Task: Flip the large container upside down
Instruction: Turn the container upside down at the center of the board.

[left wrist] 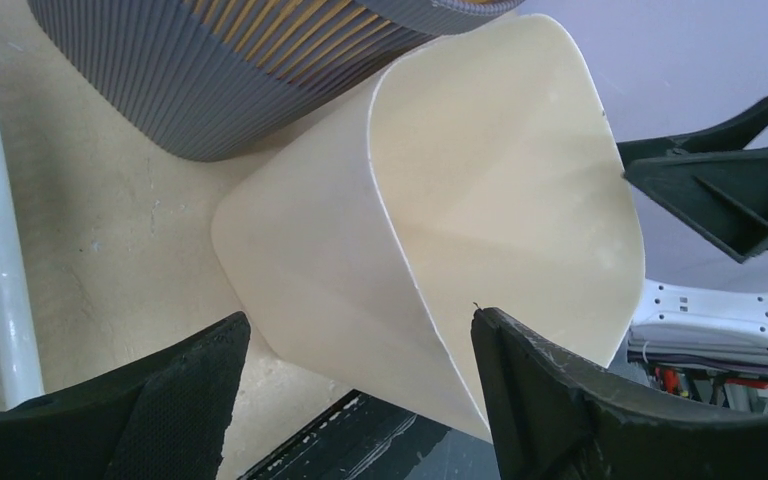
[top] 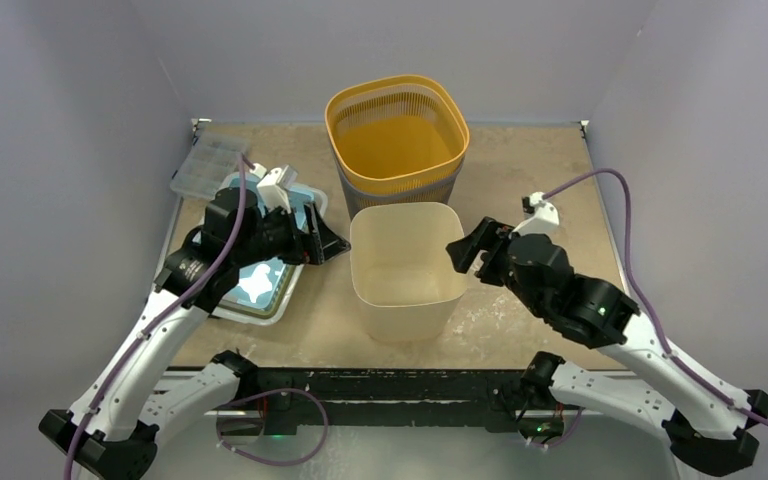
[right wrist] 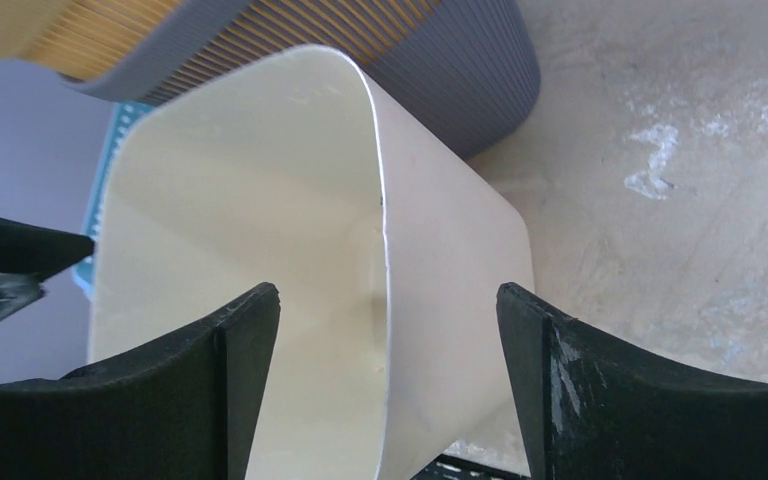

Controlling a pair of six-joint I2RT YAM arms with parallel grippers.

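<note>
Large container (top: pixel 406 262) cream, squarish (rounded corners), upright, mouth up.

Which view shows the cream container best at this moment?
Top external: the cream container appears whole there, standing upright with its mouth up. Each wrist view crops it, showing only part of its rim, its interior and one outer wall, from opposite sides.

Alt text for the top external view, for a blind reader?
An upright, empty cream container sits on the table, the robot's left jaws and right jaws open at opposite sides of its rim. Behind it stands an orange-and-grey ribbed basket; a teal tray and a clear organiser box lie at left.
</note>
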